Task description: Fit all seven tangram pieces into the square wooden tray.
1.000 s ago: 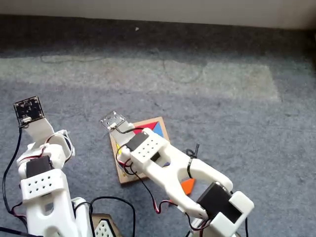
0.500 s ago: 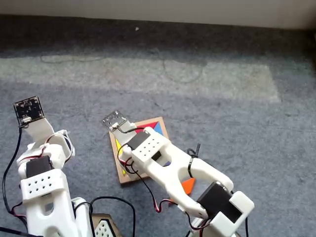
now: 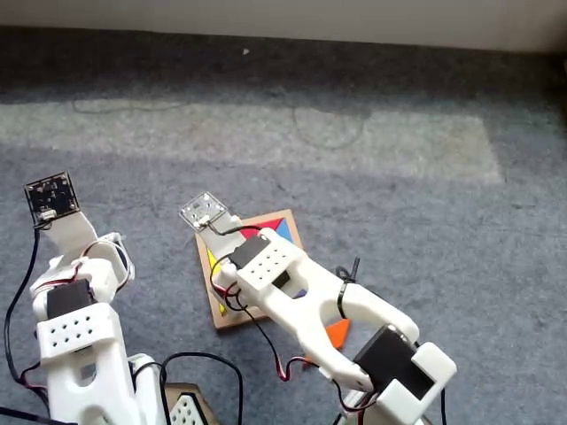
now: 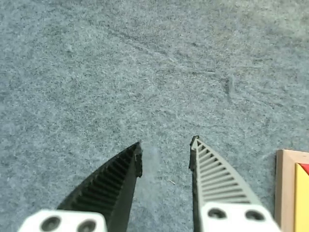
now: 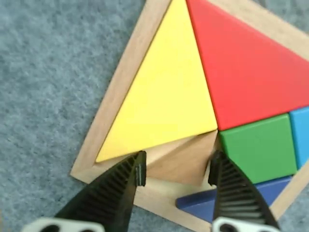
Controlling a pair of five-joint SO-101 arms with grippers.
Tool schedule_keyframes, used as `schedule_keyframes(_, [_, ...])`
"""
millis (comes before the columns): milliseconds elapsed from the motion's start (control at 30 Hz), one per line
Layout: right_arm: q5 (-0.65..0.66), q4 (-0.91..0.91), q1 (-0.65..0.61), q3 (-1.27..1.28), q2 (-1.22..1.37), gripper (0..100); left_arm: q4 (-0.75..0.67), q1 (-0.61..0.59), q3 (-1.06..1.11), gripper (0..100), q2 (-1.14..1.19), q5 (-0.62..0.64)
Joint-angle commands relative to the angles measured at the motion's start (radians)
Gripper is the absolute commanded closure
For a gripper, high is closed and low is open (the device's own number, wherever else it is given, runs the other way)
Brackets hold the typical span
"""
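The square wooden tray lies on the carpet under my right arm. In the right wrist view it holds a yellow triangle, a red triangle, a green square, a light blue piece and a dark blue piece along one rim. A triangular patch of bare wood shows between them. My right gripper hovers open over that patch, holding nothing. An orange piece lies on the carpet beside the right arm. My left gripper is open over bare carpet, with the tray's corner to one side.
Grey carpet stretches around the tray, with a lighter band across the far side. The left arm stands to the left of the tray. Cables trail near the arm bases.
The right arm's wrist has shifted slightly over the tray, uncovering a little more of the yellow triangle. The left arm has stayed still.
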Motion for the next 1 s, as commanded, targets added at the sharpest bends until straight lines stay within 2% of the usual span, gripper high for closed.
schedule_keyframes(0, [0.009,0.025,0.018,-0.001,-0.010,78.2,-0.015,-0.010,-0.002,83,-0.015,0.008])
schedule_keyframes(100, [0.009,0.073,0.016,-0.008,-0.012,78.2,-0.015,-0.010,-0.002,83,-0.015,0.008])
schedule_keyframes(500, [0.009,0.071,0.010,0.001,-0.004,77.9,-0.015,-0.010,-0.002,83,-0.015,0.008])
schedule_keyframes(733, [0.009,0.127,0.010,-0.013,0.140,78.5,-0.015,-0.010,-0.002,83,-0.015,0.008])
schedule_keyframes(967, [0.009,0.134,0.010,-0.050,0.053,90.0,-0.015,-0.010,-0.002,83,-0.015,0.008])
